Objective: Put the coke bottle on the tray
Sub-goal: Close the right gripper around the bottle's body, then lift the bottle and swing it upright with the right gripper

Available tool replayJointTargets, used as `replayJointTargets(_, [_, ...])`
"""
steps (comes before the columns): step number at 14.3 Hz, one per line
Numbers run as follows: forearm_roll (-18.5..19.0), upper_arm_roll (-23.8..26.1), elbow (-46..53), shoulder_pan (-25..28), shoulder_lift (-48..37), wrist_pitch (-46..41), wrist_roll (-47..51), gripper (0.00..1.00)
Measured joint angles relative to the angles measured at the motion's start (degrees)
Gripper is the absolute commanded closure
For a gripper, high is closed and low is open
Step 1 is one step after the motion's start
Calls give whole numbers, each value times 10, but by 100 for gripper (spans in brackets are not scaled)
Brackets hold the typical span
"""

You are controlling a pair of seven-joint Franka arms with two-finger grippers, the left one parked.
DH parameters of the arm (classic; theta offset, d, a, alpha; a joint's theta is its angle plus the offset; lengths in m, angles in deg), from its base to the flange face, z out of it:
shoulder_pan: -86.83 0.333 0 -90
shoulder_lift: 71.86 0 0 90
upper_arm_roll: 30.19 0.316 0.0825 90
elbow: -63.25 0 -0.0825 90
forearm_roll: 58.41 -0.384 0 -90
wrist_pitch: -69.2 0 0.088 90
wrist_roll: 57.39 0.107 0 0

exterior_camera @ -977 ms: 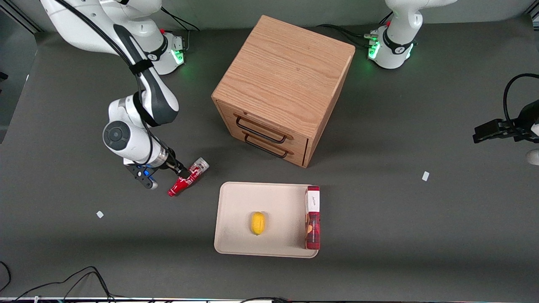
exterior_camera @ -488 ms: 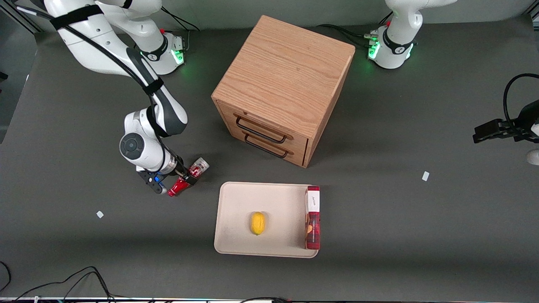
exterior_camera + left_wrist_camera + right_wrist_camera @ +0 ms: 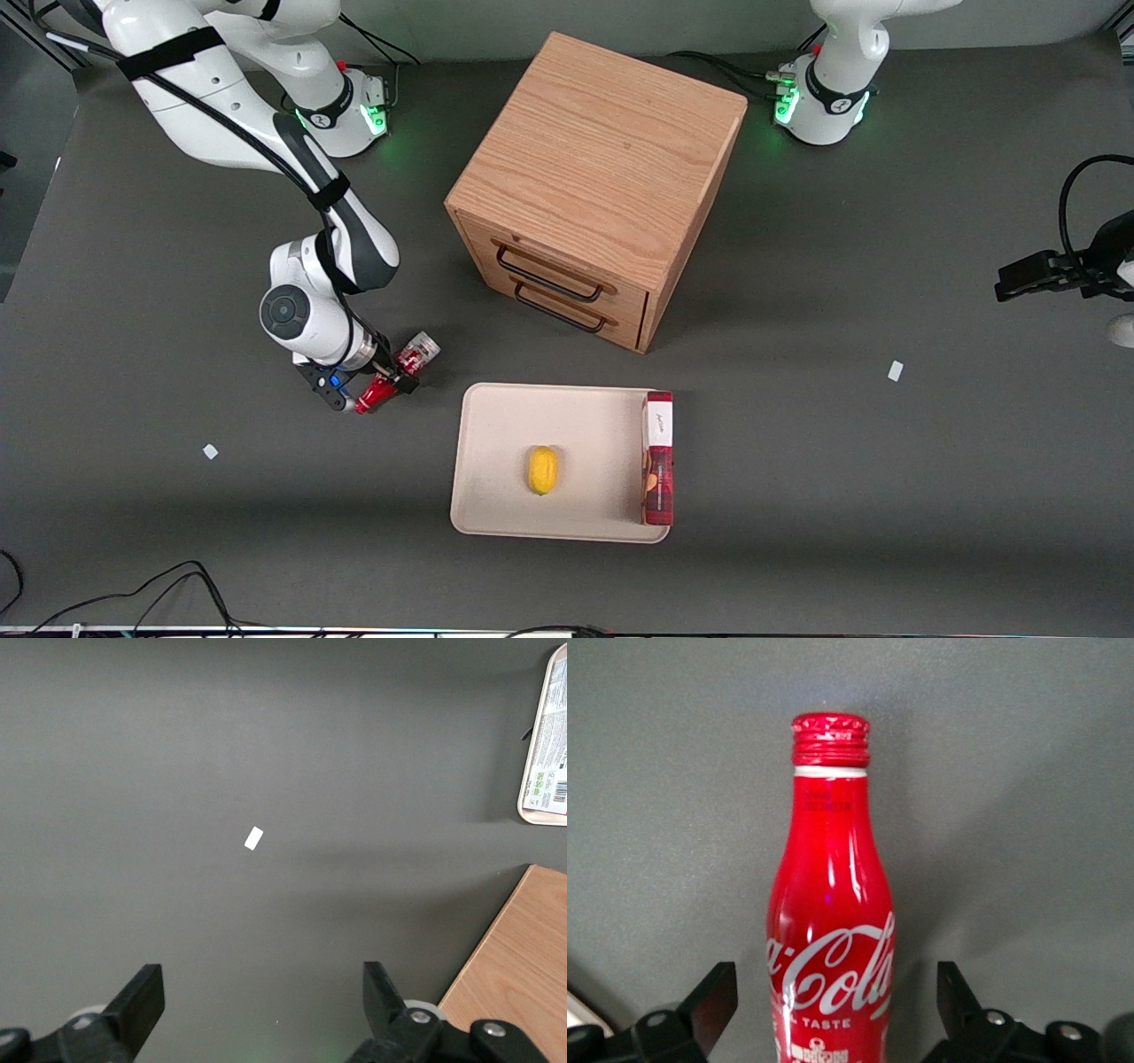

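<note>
Since the earlier frame, pincer (image 3: 387,387) is shifted over the lying coke bottle (image 3: 396,377), fingers (image 3: 713,997) spread either side, not yet closed. Bottle rests on worktop (image 3: 797,461) beside tray (image 3: 496,425). Risk: round body gets nudged, rolls out during closing.

The coke bottle (image 3: 830,939) bears white "Coca-Cola" script, with "TASTE" printed beneath it.

The right arm has swung in closer to the wooden drawer cabinet (image 3: 595,190), and its gripper (image 3: 379,386) now sits low over the coke bottle (image 3: 396,377), fingers (image 3: 709,1003) spread either side of the body. More of the bottle's middle is now covered by the gripper.
</note>
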Motion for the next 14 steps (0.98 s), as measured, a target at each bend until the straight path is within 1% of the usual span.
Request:
replayJointTargets(2, [0,0,0,0,5,6,0,24])
replayJointTargets(3, [0,0,-1,0,6,9,0,33])
replayJointTargets(5, [0,0,-1,0,6,9,0,54])
replayJointTargets(6, [0,0,-1,0,6,10,0,62])
replayJointTargets(7, [0,0,-1,0,6,10,0,67])
replayJointTargets(12, [1,0,10,-3,-3,4,-3,77])
replayJointTargets(13, [1,-1,17,-4,-11,-16,-10,79])
replayJointTargets(14, [1,-2,29,-5,-21,-46,-22,83])
